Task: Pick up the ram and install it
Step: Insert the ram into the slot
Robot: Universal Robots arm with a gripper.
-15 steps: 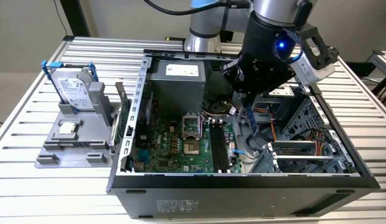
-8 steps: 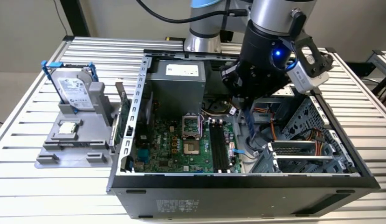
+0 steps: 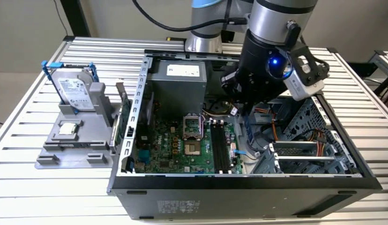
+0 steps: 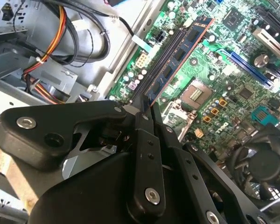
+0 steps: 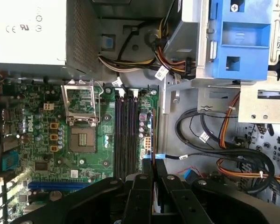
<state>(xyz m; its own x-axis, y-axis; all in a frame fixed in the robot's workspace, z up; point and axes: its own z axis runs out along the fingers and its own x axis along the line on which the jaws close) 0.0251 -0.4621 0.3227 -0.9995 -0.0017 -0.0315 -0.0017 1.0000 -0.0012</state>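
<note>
The exterior view looks down at an angle from well back onto the open computer case and my arm above it. Both wrist views sit close over my gripper, looking past it to the shared motherboard.

Ram end behind gripper

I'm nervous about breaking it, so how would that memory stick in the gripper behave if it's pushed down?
The memory stick is a thin flat board, so probably stiff yet fragile. Held near its middle between the fingers, it could tilt or twist if pushed off-centre.
</note>
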